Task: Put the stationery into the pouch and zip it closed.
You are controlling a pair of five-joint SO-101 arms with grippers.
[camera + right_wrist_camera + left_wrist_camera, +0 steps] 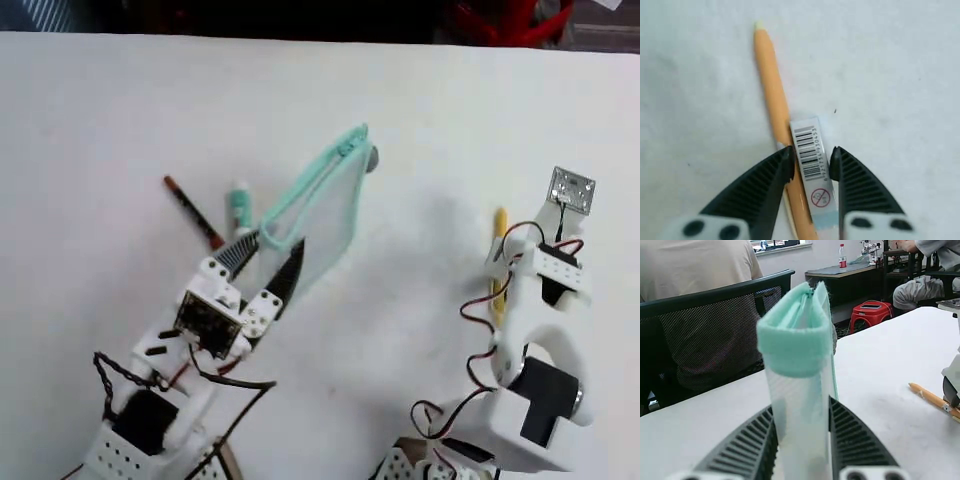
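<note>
Left end effector point(801, 411) pinches pouch point(792, 342), right end effector point(812, 155) is open over pen point(771, 85).
Pouch is probably limp, so hold its edge; pen looks light, stiff, slippery.

The pouch point(315, 215) stands on edge on the table point(120, 110), its near end clamped in the left gripper point(266, 259). A glue stick point(239, 208) lies just left of it, and a slim pen point(193, 212) lies farther left. Well apart to the right, a labelled pen point(771, 85) lies under the right gripper point(811, 152).
</note>
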